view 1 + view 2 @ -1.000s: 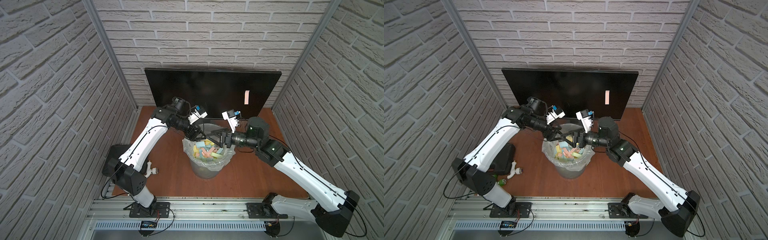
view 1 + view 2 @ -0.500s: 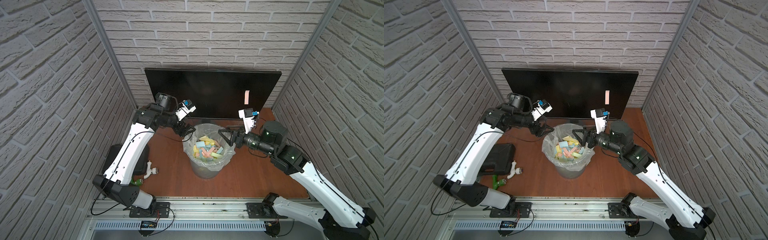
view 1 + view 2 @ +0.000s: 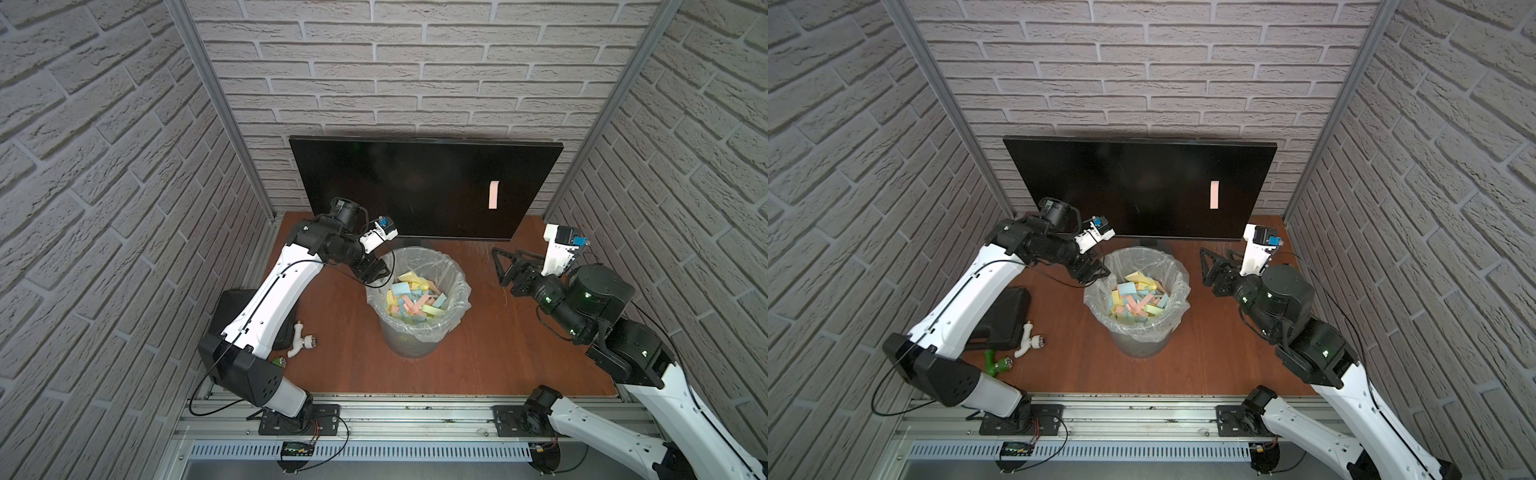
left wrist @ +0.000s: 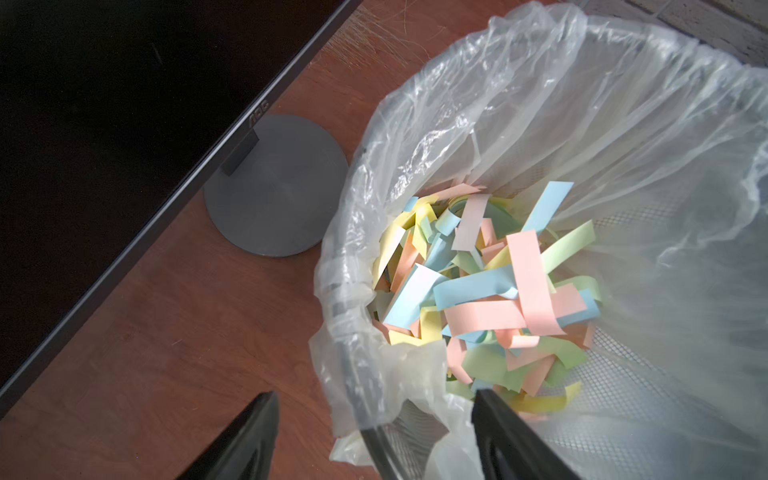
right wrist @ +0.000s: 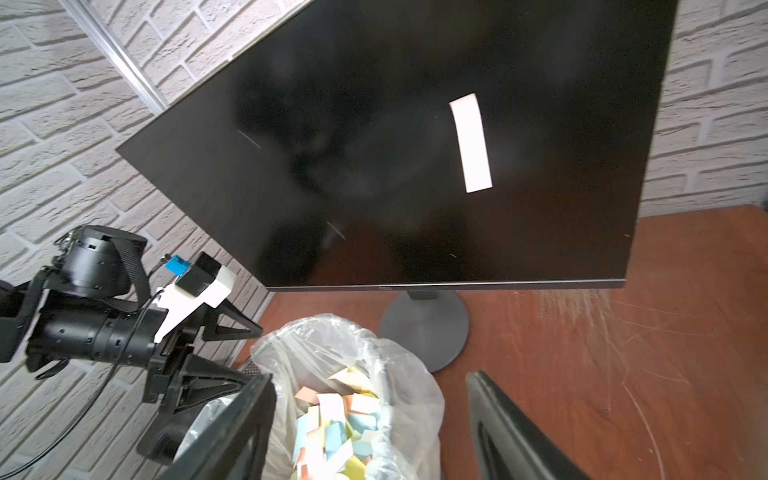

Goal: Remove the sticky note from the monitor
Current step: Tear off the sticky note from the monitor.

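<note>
Reaching step: the sticky note sits untouched on the monitor. Both the left hand and right hand gape empty. The right must rise and pinch its edge.

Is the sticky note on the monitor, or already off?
On. The pale pink sticky note lies flat against the dark screen of the monitor, toward its right side, in both top views.

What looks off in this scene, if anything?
One pink sticky note sits alone on the dark monitor, toward the right arm's side. The tabletop below it shows fan-shaped scratches. A white pipe fitting lies loose near the left arm's base.
</note>
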